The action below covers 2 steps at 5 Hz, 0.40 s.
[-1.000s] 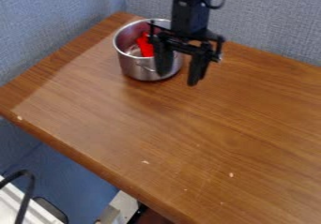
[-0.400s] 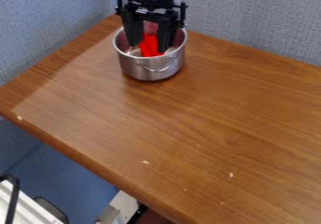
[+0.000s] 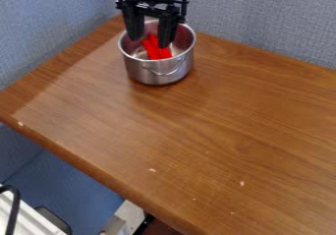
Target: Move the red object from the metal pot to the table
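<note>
Gripper point(image 3: 152, 32): spread, above the pot's mouth, holding nothing
Red object point(image 3: 157, 50): inside metal pot point(image 3: 159, 67)
Pot: on wooden table point(image 3: 197, 131), far corner

A lab-like corner: wooden table point(image 3: 197, 131) against blue fabric partition walls point(image 3: 262, 18).

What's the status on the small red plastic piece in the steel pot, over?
Black gripper open, poised over the shiny round metal pot. Small glossy red object inside the pot, not gripped. Brown wooden table, nothing blocking.
</note>
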Available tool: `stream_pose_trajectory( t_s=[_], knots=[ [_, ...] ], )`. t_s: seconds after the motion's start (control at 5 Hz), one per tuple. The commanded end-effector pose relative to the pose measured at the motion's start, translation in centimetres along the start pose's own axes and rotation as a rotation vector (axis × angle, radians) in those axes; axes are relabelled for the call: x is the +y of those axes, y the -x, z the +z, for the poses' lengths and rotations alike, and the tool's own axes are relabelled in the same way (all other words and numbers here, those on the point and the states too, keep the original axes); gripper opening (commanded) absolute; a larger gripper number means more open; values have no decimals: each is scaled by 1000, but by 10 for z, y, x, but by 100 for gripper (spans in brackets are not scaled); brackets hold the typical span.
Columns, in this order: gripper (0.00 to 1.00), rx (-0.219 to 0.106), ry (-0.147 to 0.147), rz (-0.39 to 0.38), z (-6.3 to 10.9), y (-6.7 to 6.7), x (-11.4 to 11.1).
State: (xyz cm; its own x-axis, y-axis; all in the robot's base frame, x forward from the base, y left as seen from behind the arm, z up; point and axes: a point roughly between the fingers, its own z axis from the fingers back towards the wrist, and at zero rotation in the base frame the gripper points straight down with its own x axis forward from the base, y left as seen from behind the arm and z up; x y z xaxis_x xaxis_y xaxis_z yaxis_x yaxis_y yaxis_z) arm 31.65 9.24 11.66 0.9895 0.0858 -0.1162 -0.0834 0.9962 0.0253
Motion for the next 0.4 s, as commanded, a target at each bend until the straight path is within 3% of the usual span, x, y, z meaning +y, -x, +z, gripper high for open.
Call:
stream_pose_trajectory(
  t_s=[0.0,0.2],
  knots=[
    [100,-57,-31,31,13,-8,15],
    [100,-60,-44,38,12,-11,19]
  ],
)
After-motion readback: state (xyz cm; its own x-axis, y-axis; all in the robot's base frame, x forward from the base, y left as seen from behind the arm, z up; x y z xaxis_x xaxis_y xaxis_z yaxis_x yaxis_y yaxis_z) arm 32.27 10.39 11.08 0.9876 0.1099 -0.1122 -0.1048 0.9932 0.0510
